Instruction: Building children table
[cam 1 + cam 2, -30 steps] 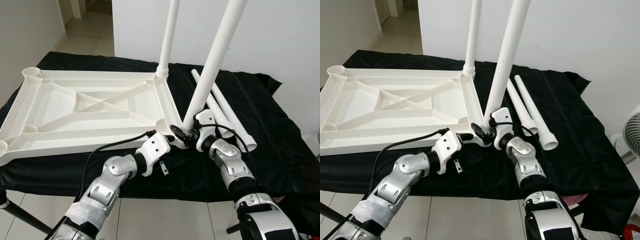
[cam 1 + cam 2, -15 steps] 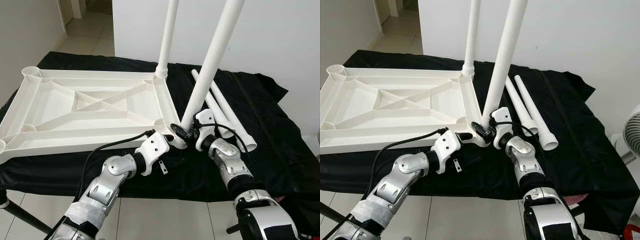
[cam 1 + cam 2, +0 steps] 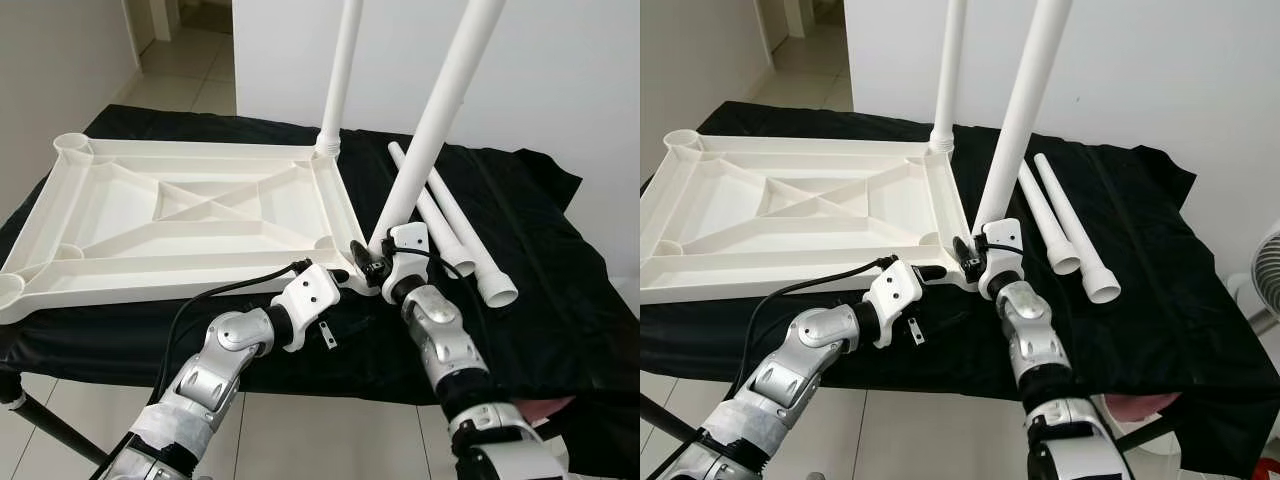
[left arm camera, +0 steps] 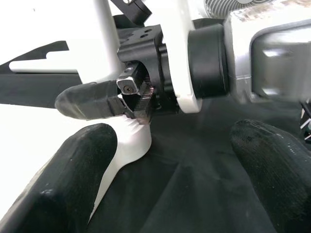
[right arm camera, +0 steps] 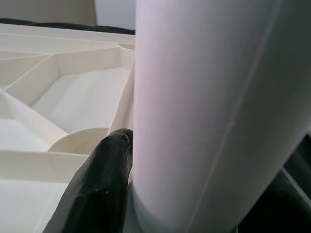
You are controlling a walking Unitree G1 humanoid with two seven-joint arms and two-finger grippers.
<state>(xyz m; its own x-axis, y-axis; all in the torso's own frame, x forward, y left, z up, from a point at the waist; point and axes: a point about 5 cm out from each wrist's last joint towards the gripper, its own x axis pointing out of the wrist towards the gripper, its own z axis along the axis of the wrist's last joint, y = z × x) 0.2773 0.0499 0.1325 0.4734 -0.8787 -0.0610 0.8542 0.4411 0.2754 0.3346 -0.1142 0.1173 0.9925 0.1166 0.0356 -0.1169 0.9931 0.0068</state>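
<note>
Tabletop: white ribbed tabletop (image 3: 190,215) lies underside up on the black-draped worktop (image 3: 540,270)
Done: one leg (image 3: 338,75) stands upright in the far corner socket by the robot's right
Under way: second leg (image 3: 435,120) leans tilted at the near right corner socket (image 3: 352,268); by my reading not yet seated straight
Right gripper (image 3: 385,262): fingers closed round the base of the second leg; one finger (image 5: 99,187) presses on the tube
Left gripper (image 3: 345,275): fingers spread wide, holding nothing, just beside that corner
Left to do: two spare legs (image 3: 450,225) lie on the cloth to the right; both left-hand sockets (image 3: 70,145) stand empty; roughly a quarter finished, I judge
</note>
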